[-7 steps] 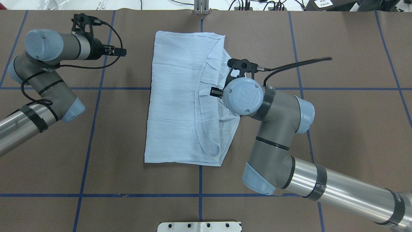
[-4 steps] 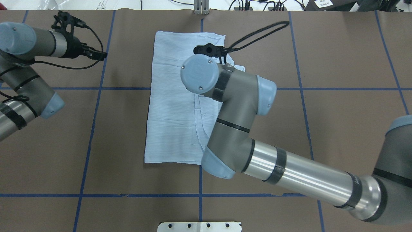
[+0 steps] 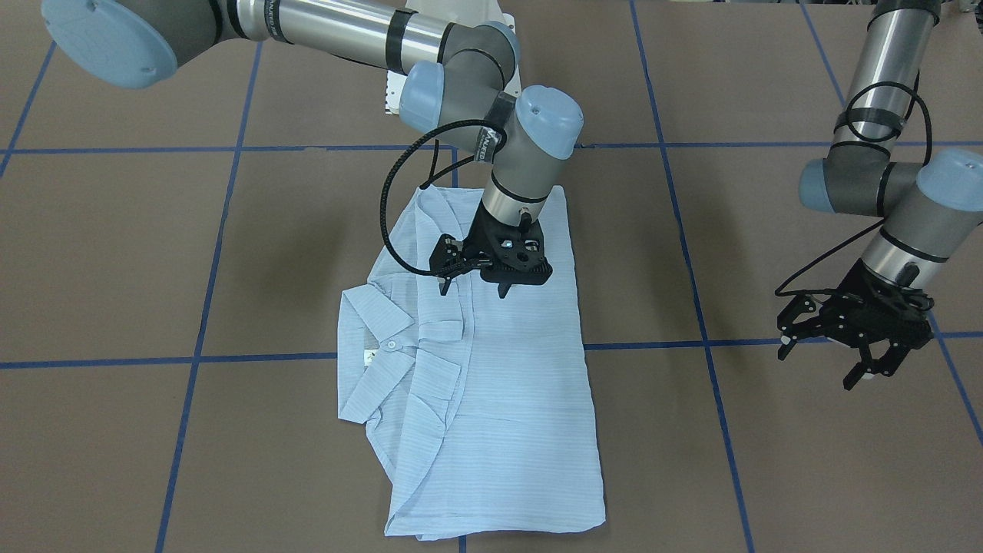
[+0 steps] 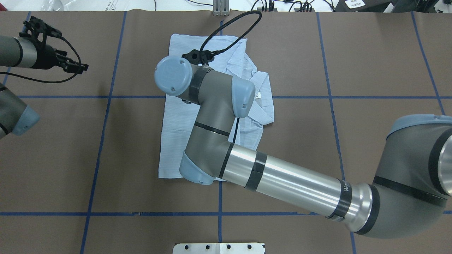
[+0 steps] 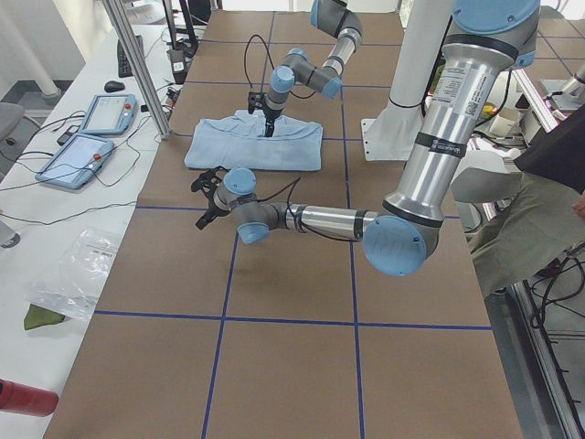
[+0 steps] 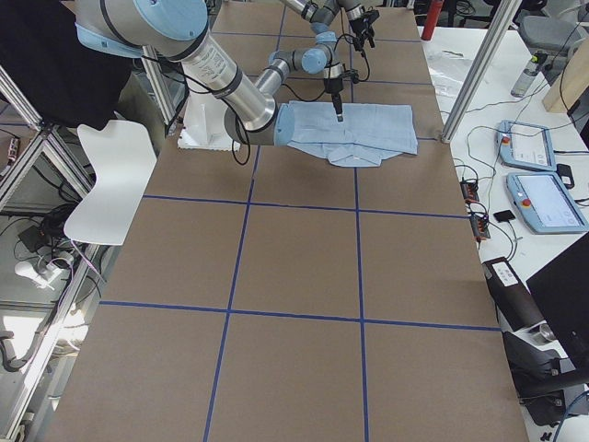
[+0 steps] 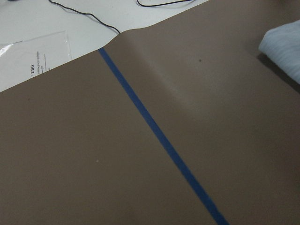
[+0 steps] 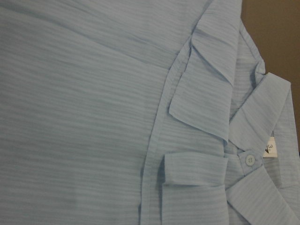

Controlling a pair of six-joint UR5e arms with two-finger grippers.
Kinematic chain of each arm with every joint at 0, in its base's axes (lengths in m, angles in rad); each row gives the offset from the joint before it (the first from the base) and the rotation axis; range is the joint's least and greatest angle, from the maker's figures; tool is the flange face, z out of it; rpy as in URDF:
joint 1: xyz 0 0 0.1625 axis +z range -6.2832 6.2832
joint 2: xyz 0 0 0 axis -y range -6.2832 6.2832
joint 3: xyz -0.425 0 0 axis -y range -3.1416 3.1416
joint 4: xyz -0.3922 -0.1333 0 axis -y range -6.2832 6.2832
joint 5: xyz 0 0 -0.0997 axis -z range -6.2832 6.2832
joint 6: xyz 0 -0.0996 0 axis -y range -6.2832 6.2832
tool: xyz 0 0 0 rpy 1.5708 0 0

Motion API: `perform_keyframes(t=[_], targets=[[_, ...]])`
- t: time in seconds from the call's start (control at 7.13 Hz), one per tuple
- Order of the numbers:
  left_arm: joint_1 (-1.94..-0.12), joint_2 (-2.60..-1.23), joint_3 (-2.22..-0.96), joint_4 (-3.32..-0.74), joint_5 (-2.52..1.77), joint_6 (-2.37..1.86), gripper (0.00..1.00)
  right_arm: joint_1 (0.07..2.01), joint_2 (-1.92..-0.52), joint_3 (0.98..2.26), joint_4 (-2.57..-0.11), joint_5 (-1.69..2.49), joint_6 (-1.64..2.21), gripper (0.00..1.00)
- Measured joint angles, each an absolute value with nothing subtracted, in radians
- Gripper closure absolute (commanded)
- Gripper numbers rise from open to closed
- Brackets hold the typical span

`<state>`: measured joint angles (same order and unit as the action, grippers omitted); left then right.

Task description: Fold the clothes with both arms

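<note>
Front-facing view: the light blue striped shirt point(image 3: 507, 415) lies folded into a long panel on the brown table point(image 3: 153, 253), across a blue tape line point(image 3: 269, 357), its collar point(image 3: 372, 307) jutting out at the view's left. The right pincer point(image 3: 474, 290) points down over the half of the shirt nearer the robot's base, fingers apart and gripping nothing; whether the tips touch the cloth cannot be told. The left pincer point(image 3: 820, 367), well apart at the view's right, is likewise spread and empty above bare table. Overhead view: the right arm point(image 4: 289, 183) reaches across the shirt and hides its own pincer; the left pincer stands at the far left, clear of the cloth. Left side view: the near left arm point(image 5: 320, 221) holds its pincer over the table, short of the shirt. Right side view: the right pincer stands over the middle of the shirt. Left wrist view: table, tape line, and a corner of the shirt at upper right. Right wrist view: the shirt fills the frame, showing collar, a white button point(image 8: 249, 160) and a label point(image 8: 271, 148).
</note>
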<state>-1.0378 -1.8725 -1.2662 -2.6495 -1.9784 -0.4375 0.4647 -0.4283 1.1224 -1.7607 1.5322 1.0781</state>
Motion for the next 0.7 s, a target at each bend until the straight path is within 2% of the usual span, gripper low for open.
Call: perform_keyframes(t=[0.7], targets=[[-1.038,-1.868,-1.270,-2.652,-1.979,-0.442,0.00,0.423,-0.419,1.071,-1.877,1.532,0.988,0.00]])
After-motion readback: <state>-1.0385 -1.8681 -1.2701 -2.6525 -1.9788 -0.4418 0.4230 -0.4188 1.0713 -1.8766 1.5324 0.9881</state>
